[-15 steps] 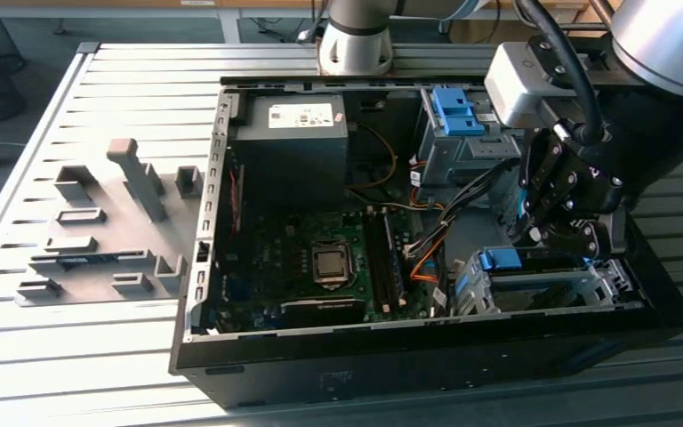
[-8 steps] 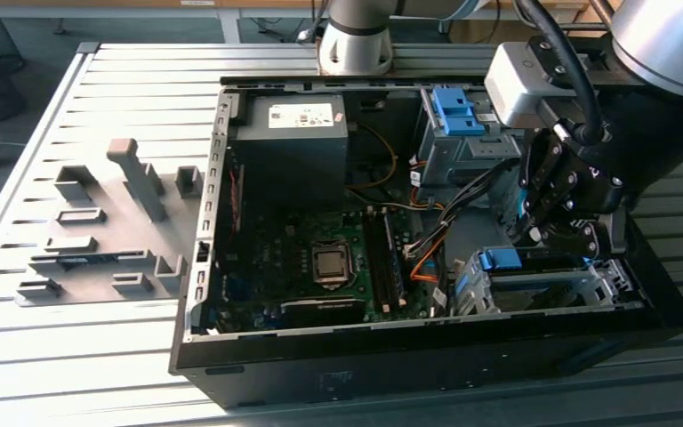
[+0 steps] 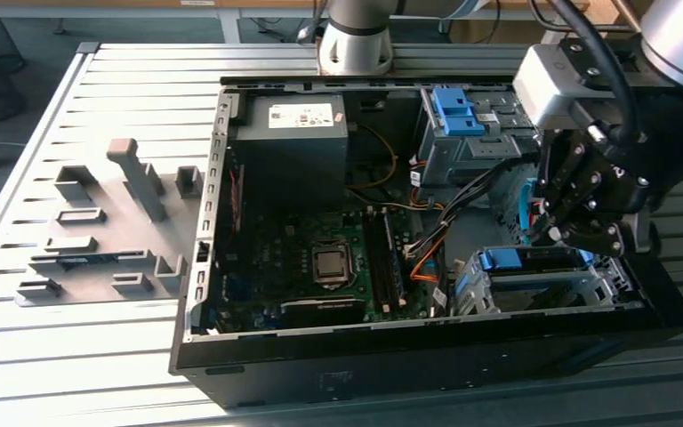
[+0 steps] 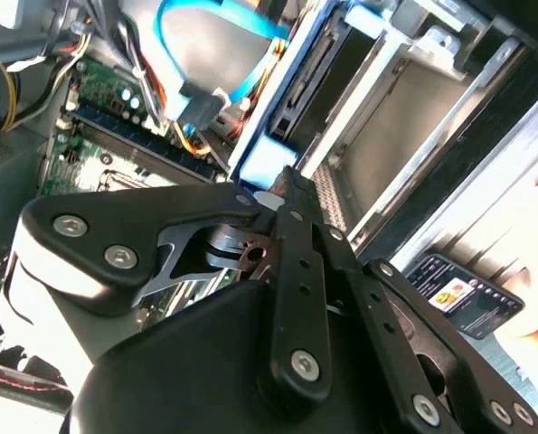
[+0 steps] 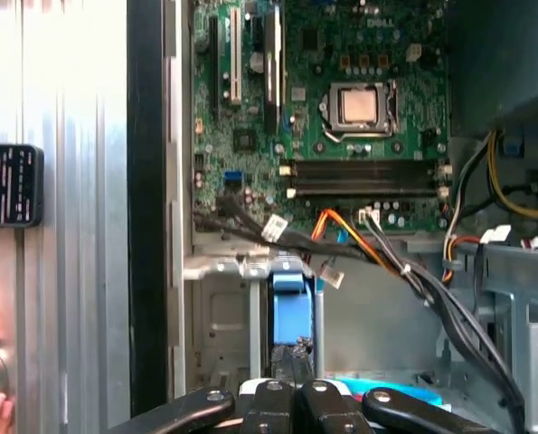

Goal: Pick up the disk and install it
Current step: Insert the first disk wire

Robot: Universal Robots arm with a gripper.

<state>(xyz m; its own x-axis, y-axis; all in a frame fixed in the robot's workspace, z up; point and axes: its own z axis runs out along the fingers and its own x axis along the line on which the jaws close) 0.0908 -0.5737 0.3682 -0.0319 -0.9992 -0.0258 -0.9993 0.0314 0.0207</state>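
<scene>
Though the disk (image 3: 518,260) sits low in the drive cage (image 3: 472,285) at the corner of the open case (image 3: 317,360) on the exterior view's right, little of it shows beyond its blue rail (image 5: 291,306), which lies straight ahead of the gripper in the first wrist view. The gripper (image 3: 569,238) hangs just above the cage with its fingers (image 5: 281,366) together and nothing visible between them. Whether the tips touch the rail cannot be told. Judged from these views, the disk is a stiff metal block, fairly heavy for its size. It will not bend or give under a squeeze, but it is likely to suffer from a knock or a drop. Its bare metal faces look smooth and probably slippery against hard pads, and the plastic rails should offer more friction, though they may flex a little. The safest hold would seem to be across the two long sides, on the rails or the metal edges near the middle, so the weight hangs level. That hold also keeps clear of the connector end and any exposed board. The cage walls stand close on either side, so the disk has to stay square to them or it may jam. A bundle of cables (image 3: 427,253) runs just beside the cage and could snag on it.
</scene>
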